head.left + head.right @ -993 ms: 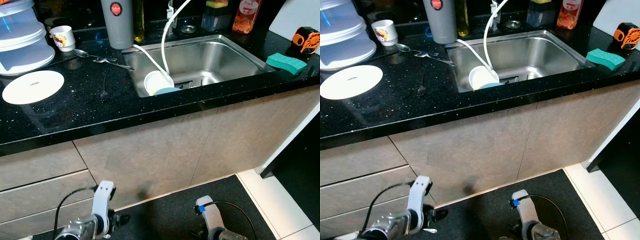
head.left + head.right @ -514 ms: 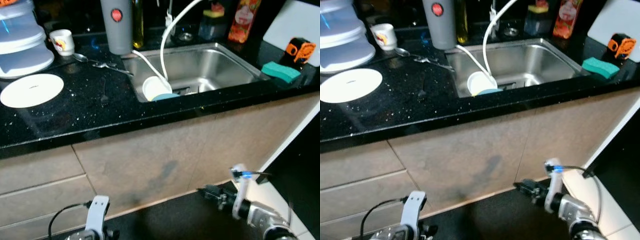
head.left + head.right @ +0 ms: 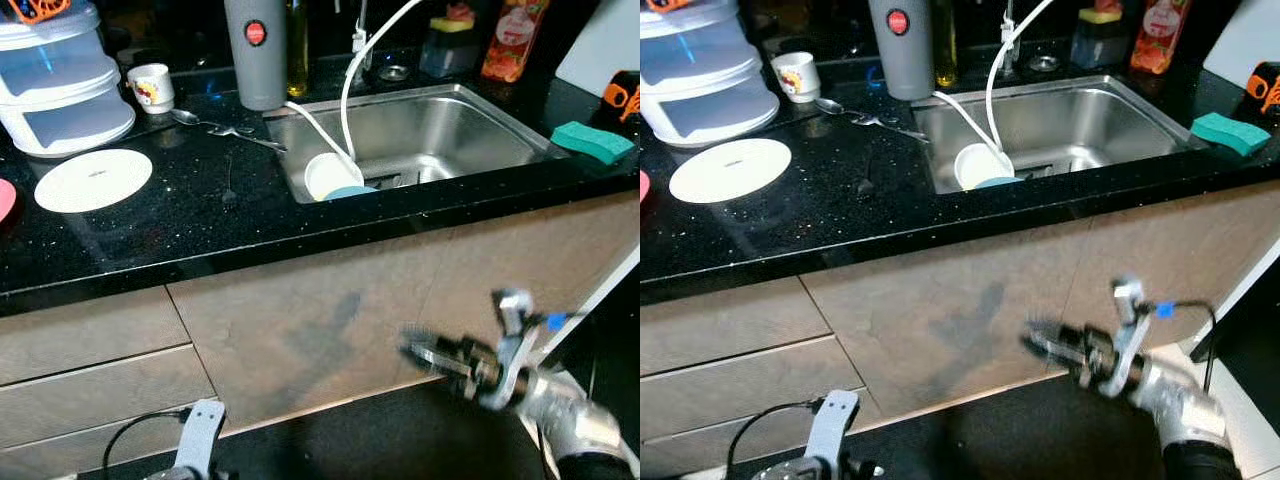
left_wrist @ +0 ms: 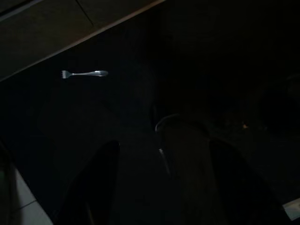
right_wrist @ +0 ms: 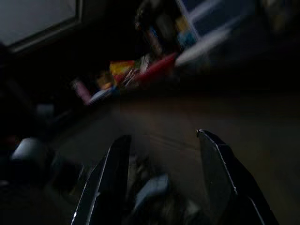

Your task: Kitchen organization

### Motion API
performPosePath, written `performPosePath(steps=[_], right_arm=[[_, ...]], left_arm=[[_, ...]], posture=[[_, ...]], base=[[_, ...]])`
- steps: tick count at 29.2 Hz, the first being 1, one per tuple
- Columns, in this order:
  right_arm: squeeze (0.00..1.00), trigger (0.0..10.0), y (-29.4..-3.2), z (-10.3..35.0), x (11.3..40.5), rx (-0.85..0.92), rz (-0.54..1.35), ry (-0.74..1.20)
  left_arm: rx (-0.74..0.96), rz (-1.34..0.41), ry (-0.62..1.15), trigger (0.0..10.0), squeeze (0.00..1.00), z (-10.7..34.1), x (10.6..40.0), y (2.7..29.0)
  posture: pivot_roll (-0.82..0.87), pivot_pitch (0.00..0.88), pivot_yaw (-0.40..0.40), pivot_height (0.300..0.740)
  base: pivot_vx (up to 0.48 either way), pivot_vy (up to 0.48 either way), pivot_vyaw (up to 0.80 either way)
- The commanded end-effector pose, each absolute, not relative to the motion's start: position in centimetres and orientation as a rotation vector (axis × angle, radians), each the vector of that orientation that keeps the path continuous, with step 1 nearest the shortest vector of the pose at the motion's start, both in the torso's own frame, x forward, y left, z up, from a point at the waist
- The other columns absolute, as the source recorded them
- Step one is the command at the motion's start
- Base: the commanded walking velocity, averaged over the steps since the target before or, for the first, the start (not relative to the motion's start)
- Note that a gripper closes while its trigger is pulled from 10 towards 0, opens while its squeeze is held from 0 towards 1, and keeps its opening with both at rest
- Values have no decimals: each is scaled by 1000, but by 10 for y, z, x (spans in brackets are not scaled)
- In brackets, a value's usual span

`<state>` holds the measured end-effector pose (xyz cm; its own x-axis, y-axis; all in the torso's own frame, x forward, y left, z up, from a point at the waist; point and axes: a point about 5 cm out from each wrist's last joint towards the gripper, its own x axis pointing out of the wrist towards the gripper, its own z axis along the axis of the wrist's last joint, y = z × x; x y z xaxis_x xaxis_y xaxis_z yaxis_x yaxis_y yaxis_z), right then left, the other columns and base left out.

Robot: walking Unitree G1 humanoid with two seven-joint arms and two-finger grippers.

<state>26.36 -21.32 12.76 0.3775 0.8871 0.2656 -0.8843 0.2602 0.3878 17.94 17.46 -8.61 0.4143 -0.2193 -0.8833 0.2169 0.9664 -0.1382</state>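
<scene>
Head views evenly lit, right pincer [image 3: 415, 352] motion-blurred; both wrist views very dark.

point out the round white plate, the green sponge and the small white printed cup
round white plate [image 3: 93, 180], left eye view, middle of its flat face
green sponge [image 3: 592, 141], left eye view, top surface
small white printed cup [image 3: 799, 77], right eye view, its outer side wall

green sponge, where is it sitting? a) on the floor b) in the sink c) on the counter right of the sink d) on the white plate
c, the green sponge lies on the black counter just right of the sink, with nothing on top of it.
</scene>
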Motion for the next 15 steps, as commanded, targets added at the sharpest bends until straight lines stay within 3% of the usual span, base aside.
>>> performPosePath(steps=[1, 6, 15], right_arm=[[0, 10000, -205, 156, 274, 491, 1176, -120], [0, 10000, -187, 193, 294, 414, 1087, -272], [0, 10000, -161, 217, 311, 258, 935, -307]], left_arm=[[19, -296, 1133, 10000, 0, -88, 176, 174], [12, -305, 1128, 10000, 0, -88, 176, 173], [8, -302, 1119, 10000, 0, -87, 177, 172]], posture=[[-68, 0, 56, 740], [-66, 0, 55, 740], [-59, 0, 52, 740]], base=[[0, 0, 0], [0, 0, 0], [0, 0, 721]])
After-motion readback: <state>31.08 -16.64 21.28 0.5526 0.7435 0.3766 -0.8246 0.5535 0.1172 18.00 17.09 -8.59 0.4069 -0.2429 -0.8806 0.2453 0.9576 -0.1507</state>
